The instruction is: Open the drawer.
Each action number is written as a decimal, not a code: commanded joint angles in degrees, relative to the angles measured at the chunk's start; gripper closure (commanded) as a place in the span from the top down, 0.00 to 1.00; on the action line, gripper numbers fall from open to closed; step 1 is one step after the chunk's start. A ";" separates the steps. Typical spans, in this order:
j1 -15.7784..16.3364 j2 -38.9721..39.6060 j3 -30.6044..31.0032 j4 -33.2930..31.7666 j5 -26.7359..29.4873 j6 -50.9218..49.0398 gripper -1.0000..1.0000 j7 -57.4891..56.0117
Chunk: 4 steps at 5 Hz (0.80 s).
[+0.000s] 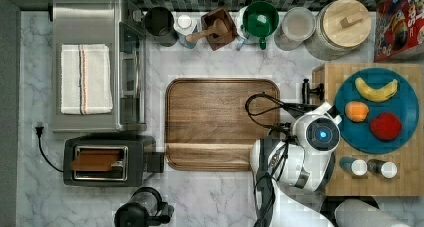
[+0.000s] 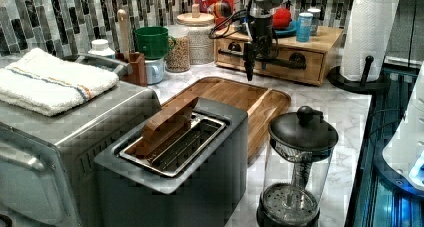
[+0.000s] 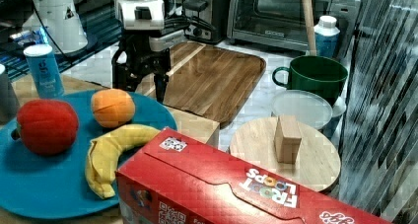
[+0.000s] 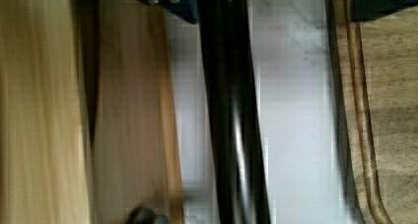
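Marble countertop (image 1: 220, 197), tiled backsplash behind. The drawer (image 2: 272, 59) sits in the bamboo cabinet (image 2: 330, 37), front panel facing the wooden tray (image 1: 220, 122). A strip of bare marble separates the drawer front from the tray's edge. The black bar handle (image 4: 231, 115) runs along the front, standing off the panel. The gripper (image 2: 250, 62) hangs fingers-down at the handle, fingers spread, one on each side of the bar, not clamped. The blue plate (image 1: 405, 132) with fruit sits on the cabinet top. Toaster (image 1: 107, 159) and toaster oven (image 1: 95, 27) stand just beyond the tray.
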 commanded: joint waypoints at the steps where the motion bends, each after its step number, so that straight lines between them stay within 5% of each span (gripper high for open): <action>1: 15.82 -2.28 7.86 0.59 -5.17 -0.61 1.00 19.48; 3: 18.35 -3.40 11.34 0.61 -5.72 -2.23 1.00 26.45; 4: 17.21 -4.93 12.88 -0.08 -3.64 -4.06 1.00 25.20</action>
